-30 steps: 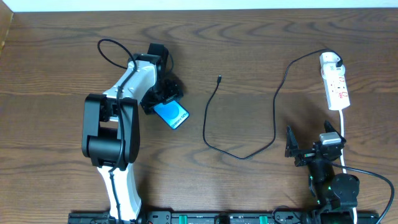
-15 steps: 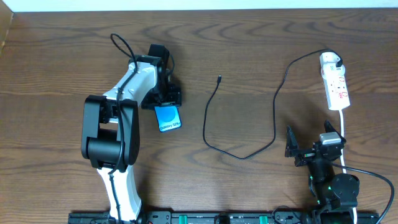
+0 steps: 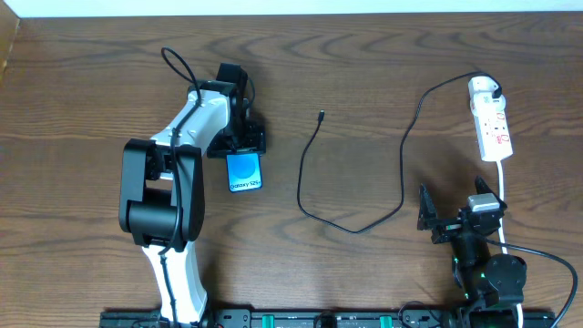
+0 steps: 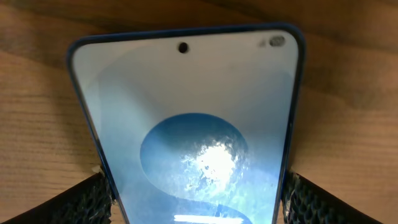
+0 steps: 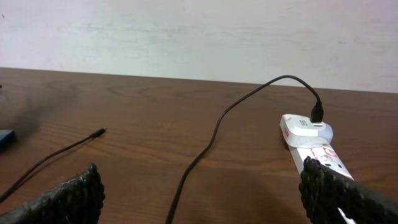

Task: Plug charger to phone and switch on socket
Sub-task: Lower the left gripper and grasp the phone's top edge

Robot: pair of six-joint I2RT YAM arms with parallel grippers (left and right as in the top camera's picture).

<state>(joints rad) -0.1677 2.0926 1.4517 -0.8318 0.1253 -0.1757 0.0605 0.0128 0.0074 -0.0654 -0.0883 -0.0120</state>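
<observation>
From overhead, my left tool [image 3: 244, 141] is gripping the far end of the black-edged rectangular smartphone with the bright blue screen [image 3: 243, 172], which is lying left of centre on the brown wooden worktop [image 3: 364, 55]. The long thin black charger cable [image 3: 301, 187] is looping across the middle and running into the white elongated power strip [image 3: 495, 128] at the far right. My right tool [image 3: 453, 208] is sitting at the near right, spread wide and holding nothing.

In the left wrist view, my fingers [image 4: 81, 199] are pressing both long edges of the smartphone.

In the right wrist view, my fingers [image 5: 68, 199] are standing well apart and empty, with the cable and strip lying beyond them.
</observation>
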